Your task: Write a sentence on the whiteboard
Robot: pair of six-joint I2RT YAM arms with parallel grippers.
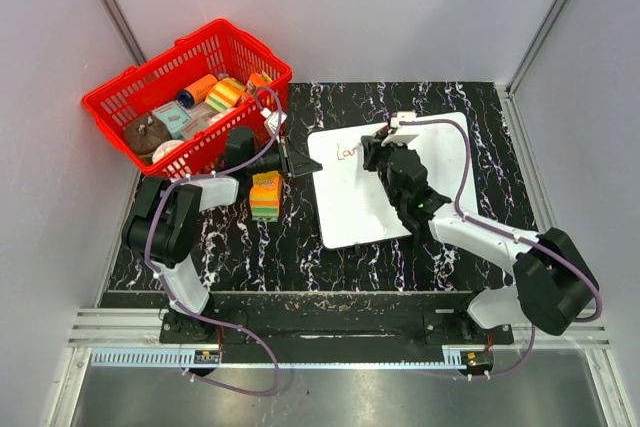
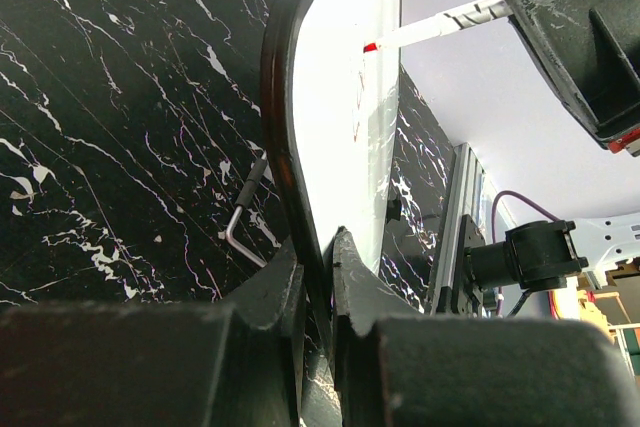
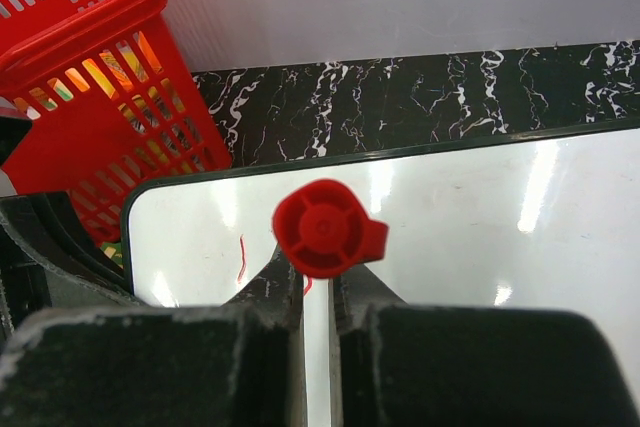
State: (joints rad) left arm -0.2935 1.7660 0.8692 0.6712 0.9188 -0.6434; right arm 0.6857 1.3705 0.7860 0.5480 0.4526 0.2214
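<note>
Red letters (image 1: 349, 153) begun near the far left corner of the whiteboard (image 1: 355, 209), held up off the table (image 1: 250, 247), could be skewed if the board, pinched at its edge by the left hand (image 2: 318, 267), were slid under the pen (image 3: 325, 229) clamped in the right hand (image 3: 317, 292).

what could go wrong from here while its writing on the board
1. The left claw pinches the whiteboard only at one edge of its rim; pen pressure could swing or slide it and skew the line.
2. The right claw grips the marker near its red back end, so it may tilt or slip.
3. The red letters sit close by that claw; a low pass could smear them.
</note>
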